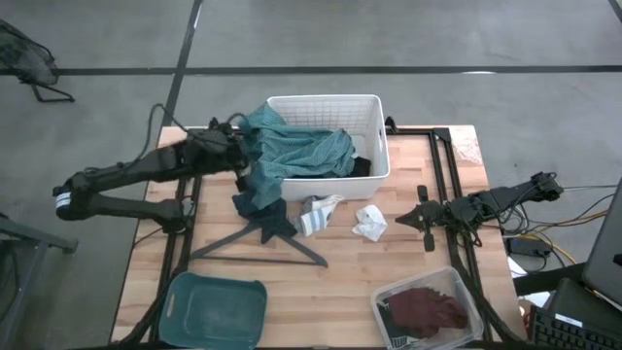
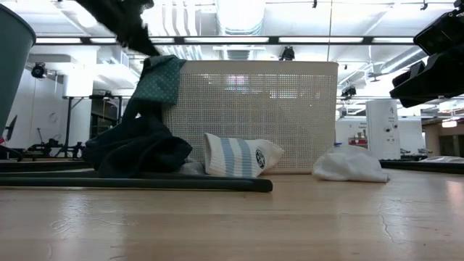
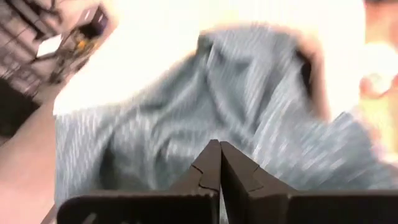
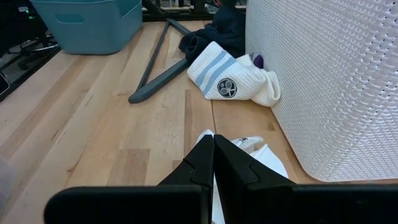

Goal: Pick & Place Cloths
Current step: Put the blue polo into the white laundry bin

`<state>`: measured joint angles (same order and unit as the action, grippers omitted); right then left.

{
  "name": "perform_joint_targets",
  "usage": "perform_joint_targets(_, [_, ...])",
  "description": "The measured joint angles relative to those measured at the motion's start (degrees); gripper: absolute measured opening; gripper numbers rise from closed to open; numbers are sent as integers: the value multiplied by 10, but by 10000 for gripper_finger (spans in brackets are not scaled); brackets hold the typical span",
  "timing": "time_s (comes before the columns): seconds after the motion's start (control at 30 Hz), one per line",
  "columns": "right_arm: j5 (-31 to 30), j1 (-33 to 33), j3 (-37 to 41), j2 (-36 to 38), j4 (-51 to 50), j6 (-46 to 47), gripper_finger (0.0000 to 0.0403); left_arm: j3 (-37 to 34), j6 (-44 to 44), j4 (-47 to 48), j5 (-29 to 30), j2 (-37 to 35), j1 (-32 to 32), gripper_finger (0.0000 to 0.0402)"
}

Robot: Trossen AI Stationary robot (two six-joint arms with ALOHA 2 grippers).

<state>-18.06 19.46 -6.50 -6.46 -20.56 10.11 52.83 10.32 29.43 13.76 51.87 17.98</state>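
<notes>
A large teal-green cloth (image 1: 301, 151) is draped over the left rim of the white basket (image 1: 374, 107), partly inside it. My left gripper (image 1: 241, 148) is shut at that cloth's outer part. A navy cloth (image 1: 264, 206) lies on the table below it. Near the basket's front wall lie a striped white sock (image 1: 319, 214) and a small white cloth (image 1: 369, 224). A maroon cloth (image 1: 428, 309) lies in a clear tub. My right gripper (image 1: 403, 222) is shut, off the table, just right of the white cloth (image 4: 255, 158), touching nothing. My left gripper (image 3: 219, 144) is shut on the teal-green cloth (image 3: 186, 106) at its part outside the basket's left wall. The fingers slant down from the table's left. In the low view the cloth (image 2: 159, 83) hangs from the fingertips (image 2: 148, 47) to the navy cloth. Layers cannot be told.
A dark grey hanger (image 1: 258, 243) lies on the table in front of the navy cloth. A teal bin (image 1: 214, 309) stands at the near left, the clear tub (image 1: 457, 282) at the near right. A dark piece (image 1: 361, 165) lies in the basket. Bare wood spreads between hanger and tub.
</notes>
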Motion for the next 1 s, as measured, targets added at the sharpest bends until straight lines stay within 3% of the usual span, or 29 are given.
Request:
perform_joint_targets(0.17, [0,0,0,0,0,0,8,54,-16,67,-82,-2,0,5])
perform_joint_targets(0.27, [0,0,0,0,0,0,8,56,-69,107,-153,-9,-2,19])
perform_joint_targets(0.37, [0,0,0,0,0,0,8,40,-112,129,-177,-17,-19,44])
perform_joint_targets(0.5, [0,0,0,0,0,0,8,1,-148,138,-145,-23,-45,92])
perform_joint_targets(0.7, [0,0,0,0,0,0,8,-64,-169,137,-124,-26,-55,200])
perform_joint_targets(0.87, [0,0,0,0,0,0,8,-116,-173,124,-31,-27,-54,282])
perform_joint_targets(1.0, [0,0,0,0,0,0,8,-144,-139,89,50,-27,-54,310])
